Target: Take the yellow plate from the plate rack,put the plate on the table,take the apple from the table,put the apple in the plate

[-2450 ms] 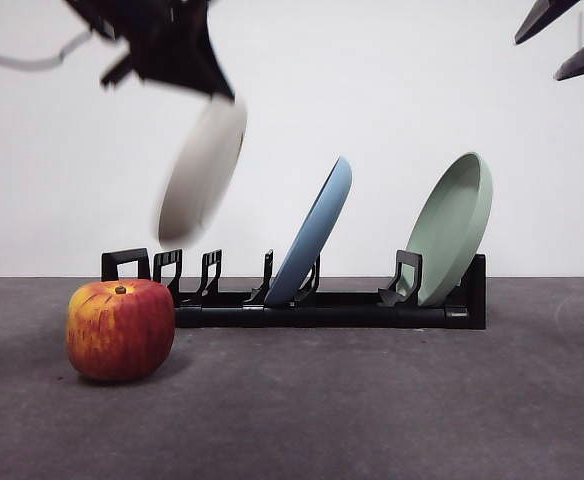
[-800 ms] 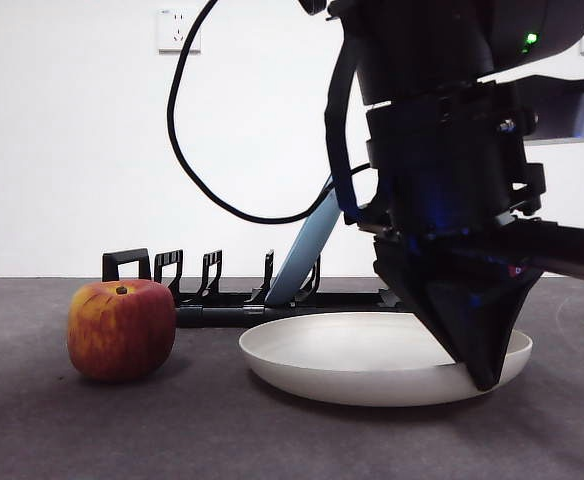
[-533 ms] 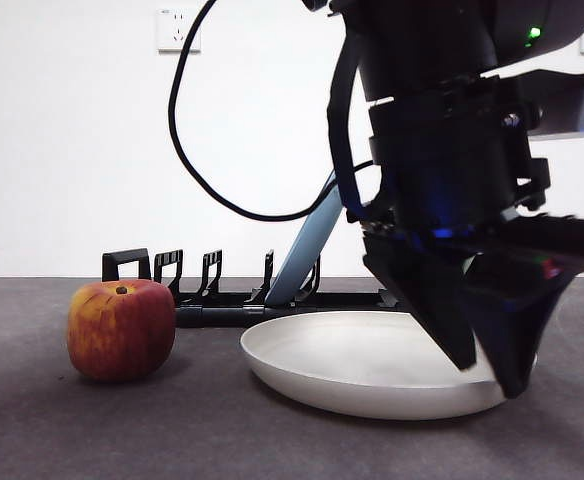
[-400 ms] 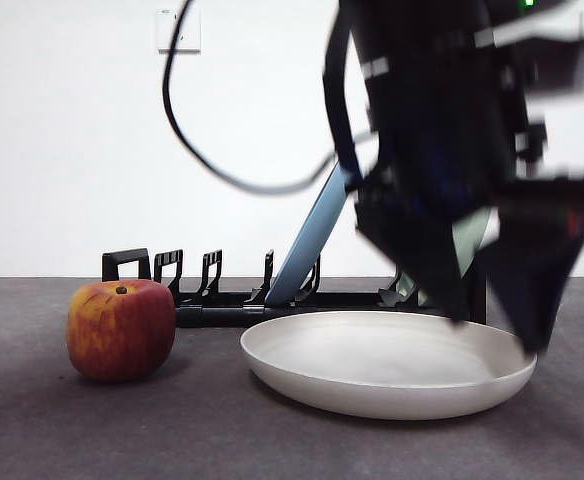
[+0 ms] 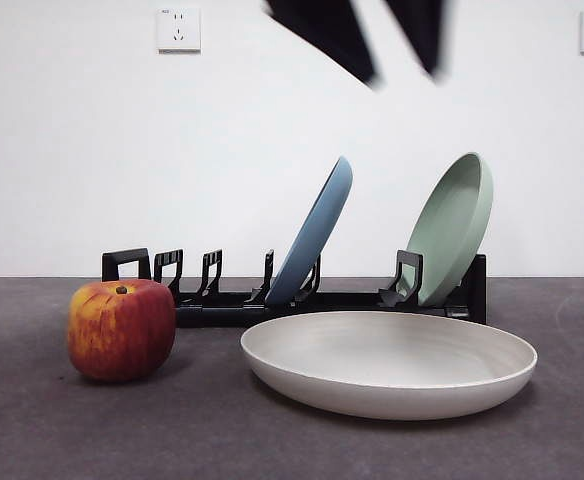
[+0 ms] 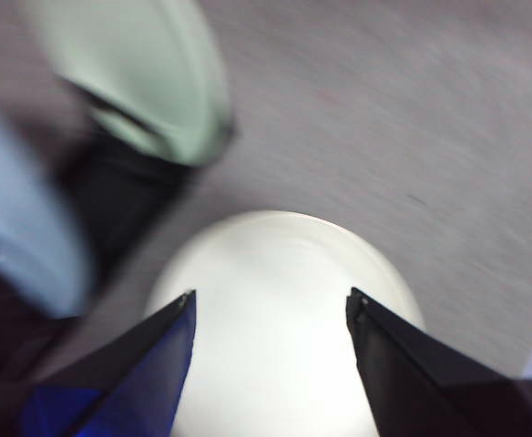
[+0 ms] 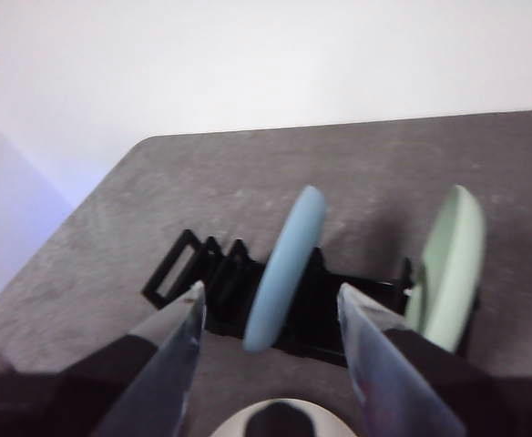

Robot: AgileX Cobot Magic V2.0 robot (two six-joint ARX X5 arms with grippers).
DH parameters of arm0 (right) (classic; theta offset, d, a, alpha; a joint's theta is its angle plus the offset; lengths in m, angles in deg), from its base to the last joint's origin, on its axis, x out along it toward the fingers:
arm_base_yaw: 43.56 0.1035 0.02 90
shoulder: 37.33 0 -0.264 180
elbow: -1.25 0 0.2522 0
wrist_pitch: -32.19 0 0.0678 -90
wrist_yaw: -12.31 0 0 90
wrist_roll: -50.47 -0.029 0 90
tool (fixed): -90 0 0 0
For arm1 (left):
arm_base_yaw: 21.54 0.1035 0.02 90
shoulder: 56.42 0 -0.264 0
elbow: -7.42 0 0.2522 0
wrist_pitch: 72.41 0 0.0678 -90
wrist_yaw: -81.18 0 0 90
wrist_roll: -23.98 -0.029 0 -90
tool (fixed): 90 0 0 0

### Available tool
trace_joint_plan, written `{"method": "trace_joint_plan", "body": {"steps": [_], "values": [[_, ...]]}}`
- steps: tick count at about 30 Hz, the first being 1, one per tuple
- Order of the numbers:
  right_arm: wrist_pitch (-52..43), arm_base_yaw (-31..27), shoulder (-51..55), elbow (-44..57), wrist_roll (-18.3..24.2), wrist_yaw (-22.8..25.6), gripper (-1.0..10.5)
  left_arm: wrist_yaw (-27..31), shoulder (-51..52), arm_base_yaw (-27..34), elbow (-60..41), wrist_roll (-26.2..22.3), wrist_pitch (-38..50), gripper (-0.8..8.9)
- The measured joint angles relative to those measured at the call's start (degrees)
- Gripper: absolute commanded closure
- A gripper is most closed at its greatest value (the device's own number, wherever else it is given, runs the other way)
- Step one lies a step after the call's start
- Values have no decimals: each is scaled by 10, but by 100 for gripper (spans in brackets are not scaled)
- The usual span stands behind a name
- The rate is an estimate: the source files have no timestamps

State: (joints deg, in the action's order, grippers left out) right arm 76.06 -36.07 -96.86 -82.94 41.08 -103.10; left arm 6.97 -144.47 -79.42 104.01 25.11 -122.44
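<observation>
— What changed?
— Up went the left gripper (image 5: pixel 392 45), jaws apart and empty, off the yellow plate (image 5: pixel 389 362) lying flat on the table (image 5: pixel 92 430).
— Around it?
— Apple (image 5: pixel 121 328) beside; rack (image 5: pixel 302 300) behind holds blue plate (image 5: pixel 312 232) and green plate (image 5: pixel 454 226). Right gripper (image 7: pixel 268 314) open.

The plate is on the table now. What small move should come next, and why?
Probably swing the left gripper, open above the yellow plate, over to the apple. The plate lies flat and empty on the table, untouched, and the apple stands beside it, apart from its rim. The right gripper waits, open.
</observation>
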Motion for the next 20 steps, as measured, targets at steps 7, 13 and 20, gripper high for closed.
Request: {"method": "trace_joint_plan", "body": {"steps": [7, 13, 20], "values": [[-23, 85, -27, -8, 2, 1, 684, 21, 129, 115, 0, 0, -57, 530], [-22, 191, -97, -52, 23, 44, 565, 63, 244, 221, 0, 0, -122, 530], [16, 315, -206, -135, 72, 115, 560, 112, 373, 295, 0, 0, -200, 530]]}}
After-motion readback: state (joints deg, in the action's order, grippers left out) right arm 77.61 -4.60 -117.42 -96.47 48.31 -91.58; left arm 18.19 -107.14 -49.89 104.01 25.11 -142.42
